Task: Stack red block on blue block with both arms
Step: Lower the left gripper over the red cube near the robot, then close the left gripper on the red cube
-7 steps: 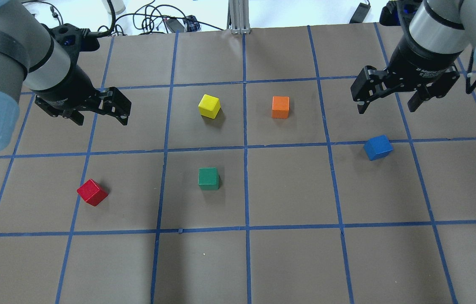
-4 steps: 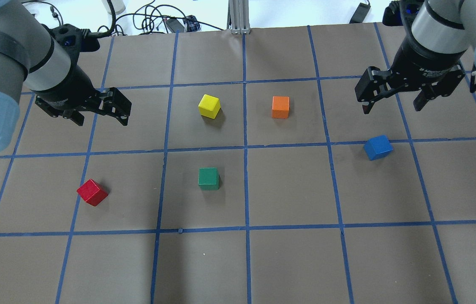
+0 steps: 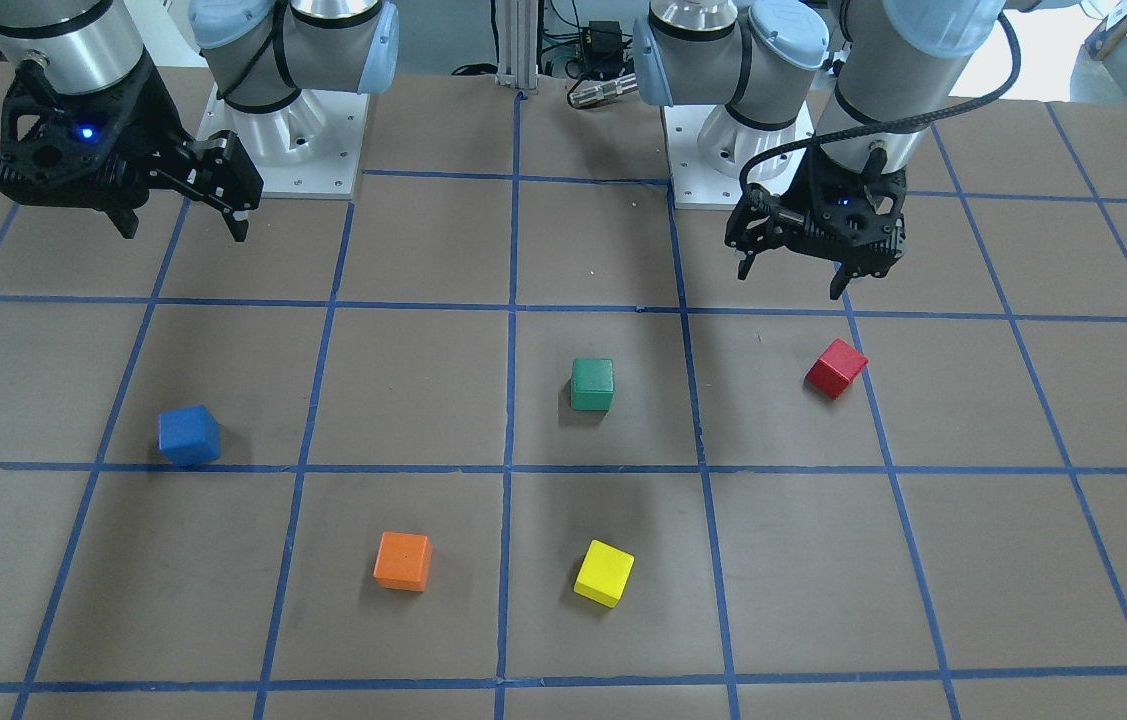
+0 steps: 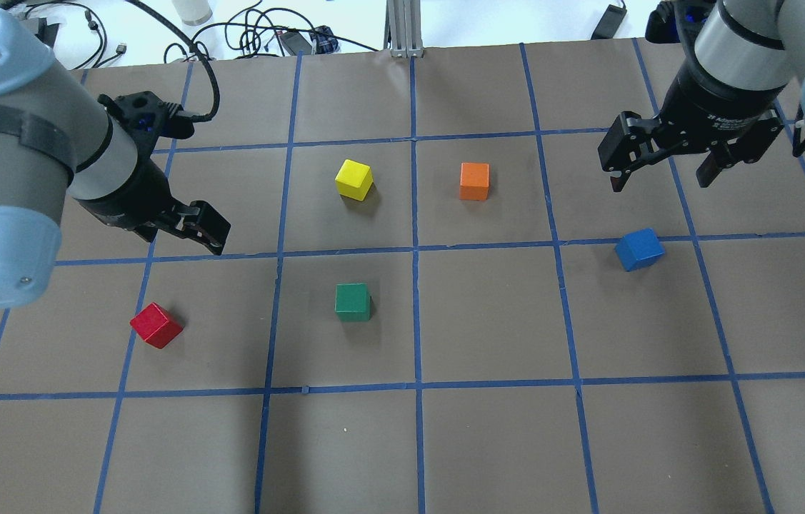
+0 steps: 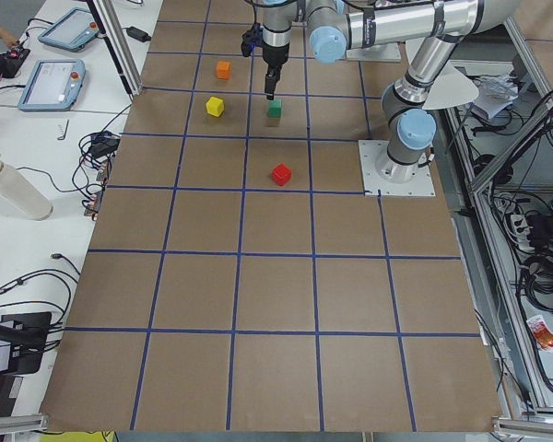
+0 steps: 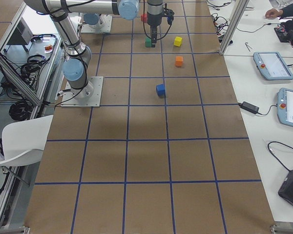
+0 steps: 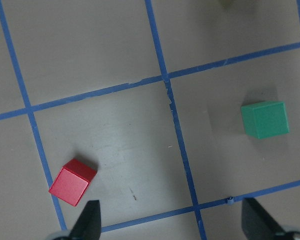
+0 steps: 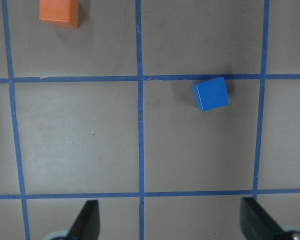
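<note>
The red block (image 4: 156, 325) lies on the brown gridded table at the near left, turned at an angle; it also shows in the front view (image 3: 835, 367) and the left wrist view (image 7: 72, 182). My left gripper (image 4: 184, 232) hovers open and empty above the table, a little beyond the red block. The blue block (image 4: 639, 249) lies at the right, also in the front view (image 3: 189, 435) and the right wrist view (image 8: 210, 93). My right gripper (image 4: 659, 184) hovers open and empty just beyond the blue block.
A green cube (image 4: 353, 301) sits near the middle. A yellow cube (image 4: 354, 178) and an orange cube (image 4: 474, 180) sit farther back. Cables (image 4: 266, 36) and a metal post (image 4: 404, 28) lie past the table's far edge.
My left gripper has moved toward the robot's side and closer to the red block. My right gripper shifted slightly away from the blue block, then held. The blocks have not moved.
</note>
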You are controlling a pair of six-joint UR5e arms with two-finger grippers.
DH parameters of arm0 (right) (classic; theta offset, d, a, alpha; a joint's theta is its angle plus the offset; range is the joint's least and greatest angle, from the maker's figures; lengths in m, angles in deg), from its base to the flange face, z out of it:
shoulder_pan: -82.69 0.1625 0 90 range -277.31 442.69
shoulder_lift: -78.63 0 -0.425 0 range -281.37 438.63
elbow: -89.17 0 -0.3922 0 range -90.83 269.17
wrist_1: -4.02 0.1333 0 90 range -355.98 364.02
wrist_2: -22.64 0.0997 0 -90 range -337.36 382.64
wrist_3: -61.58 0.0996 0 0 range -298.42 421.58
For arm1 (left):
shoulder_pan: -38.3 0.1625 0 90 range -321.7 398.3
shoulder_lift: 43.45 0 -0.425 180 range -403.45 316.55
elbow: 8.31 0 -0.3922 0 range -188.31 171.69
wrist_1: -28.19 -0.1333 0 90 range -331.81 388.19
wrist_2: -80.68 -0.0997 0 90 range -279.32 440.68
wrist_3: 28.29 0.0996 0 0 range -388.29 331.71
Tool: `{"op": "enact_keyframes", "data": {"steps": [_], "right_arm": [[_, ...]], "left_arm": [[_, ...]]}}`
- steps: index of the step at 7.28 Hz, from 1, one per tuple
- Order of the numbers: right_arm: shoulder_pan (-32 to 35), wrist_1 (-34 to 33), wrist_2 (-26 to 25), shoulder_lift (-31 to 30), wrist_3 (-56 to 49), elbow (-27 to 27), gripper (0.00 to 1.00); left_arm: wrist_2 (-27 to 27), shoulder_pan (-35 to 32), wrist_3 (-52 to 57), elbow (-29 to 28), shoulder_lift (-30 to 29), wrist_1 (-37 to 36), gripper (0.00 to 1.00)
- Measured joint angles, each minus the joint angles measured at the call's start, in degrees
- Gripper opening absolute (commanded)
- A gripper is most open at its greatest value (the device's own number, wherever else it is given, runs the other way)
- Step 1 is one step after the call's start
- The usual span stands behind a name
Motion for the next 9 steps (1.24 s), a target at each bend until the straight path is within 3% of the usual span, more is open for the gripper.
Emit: {"op": "enact_keyframes", "data": {"steps": [2,7,9], "right_arm": [[0.00,-0.02,-0.04,0.09,0.00,0.06,1.00],[0.00,-0.07,-0.05,0.16,0.00,0.16,1.00],[0.00,-0.07,-0.05,0.19,0.00,0.17,1.00]], "left_arm": [[0.03,1.98,5.83,6.57,0.32,-7.28,1.00],[0.13,13.08,26.00,13.72,-0.41,-9.86,1.00],[-0.16,16.47,27.33,17.55,-2.78,-16.10,1.00]]}}
